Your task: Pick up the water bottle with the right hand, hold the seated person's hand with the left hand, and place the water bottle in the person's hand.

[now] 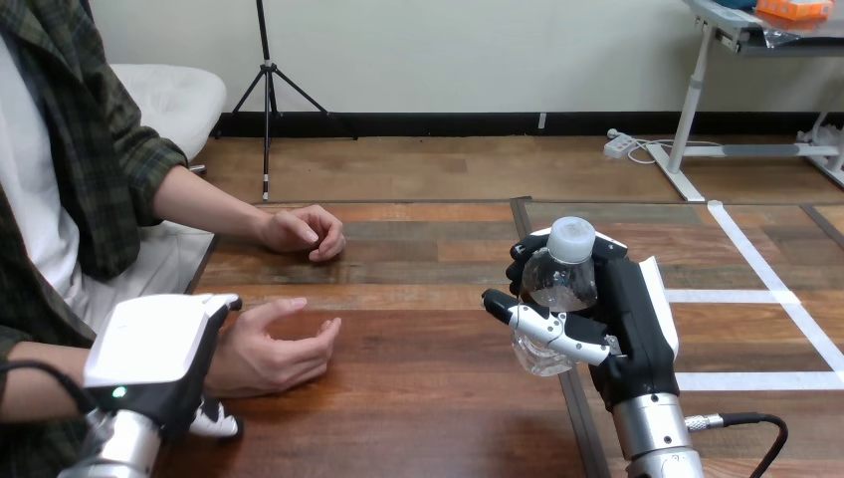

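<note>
Clamping the upright water bottle (565,277) in curled fingers, the right hand (635,324) stands at 3 o'clock from the person's nearer hand (274,349), which the left hand (159,354) overlaps at 8 o'clock, grip indeterminate.

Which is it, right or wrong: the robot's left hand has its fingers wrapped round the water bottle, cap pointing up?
Wrong in one respect. The head view shows the robot's right hand, not its left hand, with its fingers wrapped round the water bottle, cap pointing up.
</note>
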Controlling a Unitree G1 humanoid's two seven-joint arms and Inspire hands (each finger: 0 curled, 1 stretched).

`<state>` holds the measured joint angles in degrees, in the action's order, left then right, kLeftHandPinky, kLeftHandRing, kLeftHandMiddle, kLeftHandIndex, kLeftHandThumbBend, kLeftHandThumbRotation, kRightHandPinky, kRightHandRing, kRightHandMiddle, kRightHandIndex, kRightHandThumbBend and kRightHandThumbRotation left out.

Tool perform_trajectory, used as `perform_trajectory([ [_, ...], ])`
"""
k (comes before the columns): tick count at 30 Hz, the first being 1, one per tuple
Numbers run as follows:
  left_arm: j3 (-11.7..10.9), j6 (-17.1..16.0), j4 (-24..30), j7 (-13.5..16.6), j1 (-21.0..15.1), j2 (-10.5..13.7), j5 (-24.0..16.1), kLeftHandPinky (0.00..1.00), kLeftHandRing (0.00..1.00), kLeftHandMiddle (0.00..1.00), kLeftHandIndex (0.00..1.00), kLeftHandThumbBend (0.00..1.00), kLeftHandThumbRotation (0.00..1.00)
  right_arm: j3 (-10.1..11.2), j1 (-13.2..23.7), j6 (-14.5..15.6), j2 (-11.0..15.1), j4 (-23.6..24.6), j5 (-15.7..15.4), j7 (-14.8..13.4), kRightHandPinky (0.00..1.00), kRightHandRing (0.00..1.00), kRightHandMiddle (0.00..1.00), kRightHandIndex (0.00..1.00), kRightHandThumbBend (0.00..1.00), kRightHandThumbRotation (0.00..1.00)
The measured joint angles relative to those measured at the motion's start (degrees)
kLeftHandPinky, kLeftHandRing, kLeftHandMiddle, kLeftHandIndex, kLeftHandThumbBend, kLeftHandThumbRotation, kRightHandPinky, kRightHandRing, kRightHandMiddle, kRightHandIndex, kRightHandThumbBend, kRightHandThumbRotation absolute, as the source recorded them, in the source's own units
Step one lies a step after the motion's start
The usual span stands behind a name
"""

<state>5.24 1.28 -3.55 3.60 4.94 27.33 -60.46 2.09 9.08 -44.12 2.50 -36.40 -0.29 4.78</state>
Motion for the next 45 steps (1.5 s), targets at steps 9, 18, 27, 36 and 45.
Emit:
perform_trajectory([
  [9,2.6,1.2,-3.3,1.2,-3.1,0.6,-0.7,0.79,0.82,0.84,0.81,0.88,0.07,0.1,0.0,0.0,0.0,0.0,0.0,0.0,0.38,0.42,0.47,0.48,0.72,0.0],
  [18,5.2,3.3,-6.7,2.9,-6.1,0.8,-1.0,0.79,0.82,0.83,0.8,0.87,0.06,0.2,0.0,0.0,0.1,0.0,0.2,0.2,0.39,0.42,0.47,0.48,0.72,0.0],
  [27,7.3,4.9,-9.7,4.8,-8.4,1.0,-1.1,0.79,0.81,0.83,0.8,0.87,0.05,0.2,0.0,0.0,0.1,0.0,0.4,0.5,0.39,0.42,0.46,0.48,0.71,0.0],
  [36,8.7,6.4,-11.1,5.7,-9.4,1.1,-1.1,0.8,0.82,0.83,0.79,0.86,0.04,0.2,0.0,0.0,0.1,0.0,0.5,0.9,0.39,0.42,0.46,0.48,0.72,0.0],
  [45,10.0,8.4,-12.0,5.4,-10.2,1.3,-1.1,0.81,0.82,0.83,0.79,0.85,0.04,0.2,0.0,0.1,0.1,0.0,0.7,1.3,0.39,0.42,0.46,0.48,0.71,0.0],
])
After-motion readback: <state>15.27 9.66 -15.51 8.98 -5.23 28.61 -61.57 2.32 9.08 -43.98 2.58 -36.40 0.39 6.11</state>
